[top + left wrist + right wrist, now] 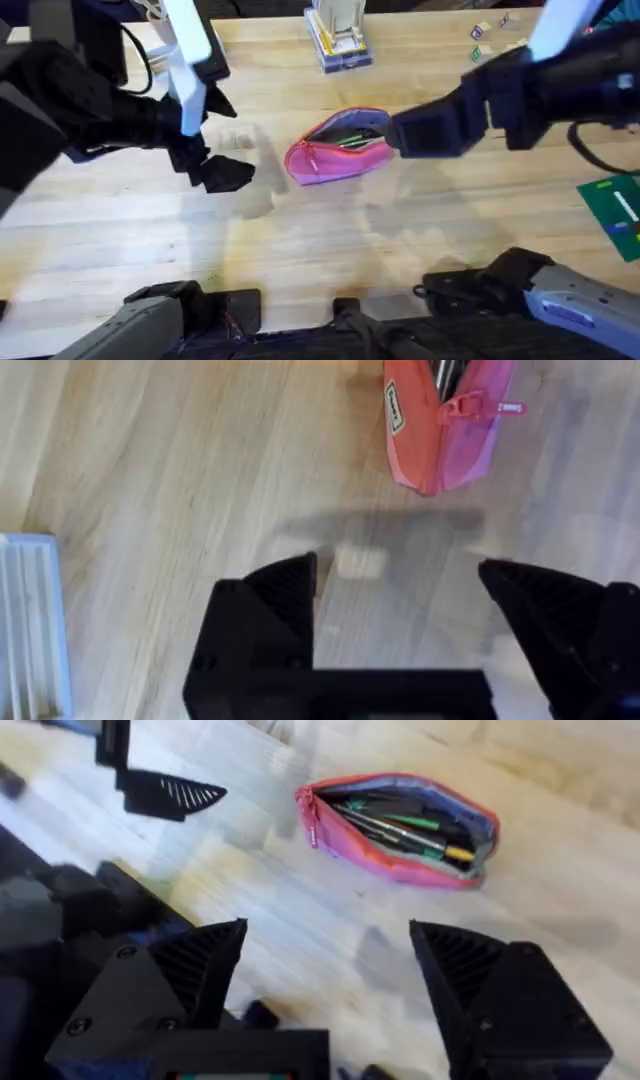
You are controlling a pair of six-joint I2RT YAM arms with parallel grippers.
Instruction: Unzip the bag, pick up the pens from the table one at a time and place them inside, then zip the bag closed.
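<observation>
Now the bag [338, 146] is lying unzipped mid-table [300, 260], pens [405, 825] showing inside. Left gripper [395, 595] is hovering beside it, spread wide and empty; right gripper [330, 965] is gaping wide and empty too.

left tool [222, 172]: spread wide, low, seemingly empty | right tool [325, 970]: spread wide, empty

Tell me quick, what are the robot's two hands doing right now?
Left gripper: open, holding nothing, above the table.
Right gripper: open, holding nothing, near the unzipped bag, which has pens inside.
</observation>
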